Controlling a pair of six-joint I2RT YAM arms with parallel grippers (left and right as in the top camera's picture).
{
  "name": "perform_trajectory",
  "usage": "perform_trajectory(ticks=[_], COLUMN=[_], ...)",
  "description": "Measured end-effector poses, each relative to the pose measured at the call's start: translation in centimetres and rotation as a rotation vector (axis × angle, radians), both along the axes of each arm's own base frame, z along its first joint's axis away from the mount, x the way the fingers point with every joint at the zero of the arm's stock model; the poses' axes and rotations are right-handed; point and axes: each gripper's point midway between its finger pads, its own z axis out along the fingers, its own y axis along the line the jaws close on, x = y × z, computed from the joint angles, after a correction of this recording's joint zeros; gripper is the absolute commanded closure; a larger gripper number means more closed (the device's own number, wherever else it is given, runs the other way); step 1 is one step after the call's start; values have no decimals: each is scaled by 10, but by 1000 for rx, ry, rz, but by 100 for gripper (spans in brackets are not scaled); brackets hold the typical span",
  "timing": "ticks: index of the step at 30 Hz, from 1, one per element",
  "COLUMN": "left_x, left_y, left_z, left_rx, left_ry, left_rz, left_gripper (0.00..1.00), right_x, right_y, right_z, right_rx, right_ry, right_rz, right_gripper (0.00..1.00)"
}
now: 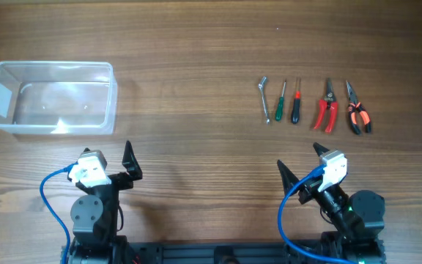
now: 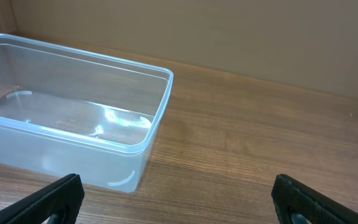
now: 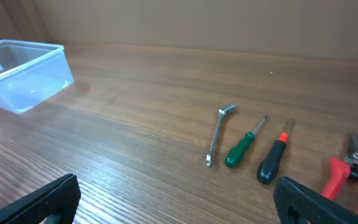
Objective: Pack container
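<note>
The clear plastic container point(image 1: 50, 99) stands empty at the far left of the table; it also shows in the left wrist view point(image 2: 73, 118) and the right wrist view point(image 3: 23, 68). Several tools lie in a row at the right: a metal hex key point(image 1: 264, 99), a green screwdriver point(image 1: 280, 103), a black-and-red screwdriver point(image 1: 296, 103), red pruning shears point(image 1: 326, 108) and orange-black pliers point(image 1: 357, 110). My left gripper point(image 1: 116, 167) is open and empty near the front, below the container. My right gripper point(image 1: 302, 167) is open and empty, in front of the tools.
Wooden table point(image 1: 196, 73) with bare surface between container and tools. Blue cables point(image 1: 50, 192) run from both arm bases at the front edge. A brown wall stands behind the table in the wrist views.
</note>
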Motion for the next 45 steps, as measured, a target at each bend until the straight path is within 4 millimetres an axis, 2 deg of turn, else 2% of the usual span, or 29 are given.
perform_trajectory(ticks=[20, 26, 34, 36, 38, 41, 45], left_x=[1, 1, 1, 1, 4, 10, 28], left_y=[0, 0, 0, 0, 0, -1, -2], left_z=[4, 5, 4, 3, 7, 16, 32], left_rx=[-1, -1, -20, -38, -50, -57, -50], left_ry=[-15, -19, -8, 21, 52, 109, 278], left_rz=[0, 0, 4, 8, 12, 17, 22], left_gripper=[0, 0, 0, 0, 0, 0, 0], right_x=[0, 9, 21, 25, 33, 56, 93], right_y=[-1, -20, -49, -53, -56, -59, -58], right_z=[0, -5, -43, -44, -36, -8, 34], right_rx=[-2, -33, -113, -132, -160, -222, -283], right_ry=[-1, 13, 201, 245, 266, 294, 350], right_rz=[-5, -125, -284, -306, -317, -313, -292], right_gripper=[0, 0, 0, 0, 0, 0, 0])
